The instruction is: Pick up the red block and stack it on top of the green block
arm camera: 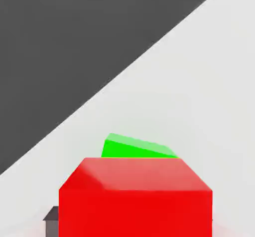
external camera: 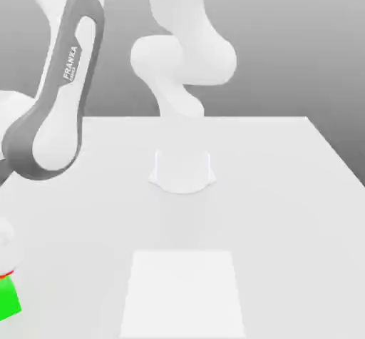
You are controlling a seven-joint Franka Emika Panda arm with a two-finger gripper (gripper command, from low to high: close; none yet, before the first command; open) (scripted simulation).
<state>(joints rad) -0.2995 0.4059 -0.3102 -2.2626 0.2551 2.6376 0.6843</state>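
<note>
In the exterior view, the white robot arm comes down the left side of the frame; its gripper is at the lower left, cut by the frame's edge. Just beneath it, a thin sliver of the red block shows over the green block, also cut by that edge; whether the two blocks touch, I cannot tell. How far open the gripper is, and whether it grips the red block, I cannot tell either.

The pale table spreads across the middle and right of the frame; its far edge runs level, its right-hand edge slants down to the right; a brighter square patch lies at lower centre.

In the hand view, the red block is large and close, partly covering the green block; the table's edge crosses diagonally beyond them, a dark area on its far side. The red block sits square to the camera; the green one is turned askew to it; both look like cubes, with no clear long axis.
</note>
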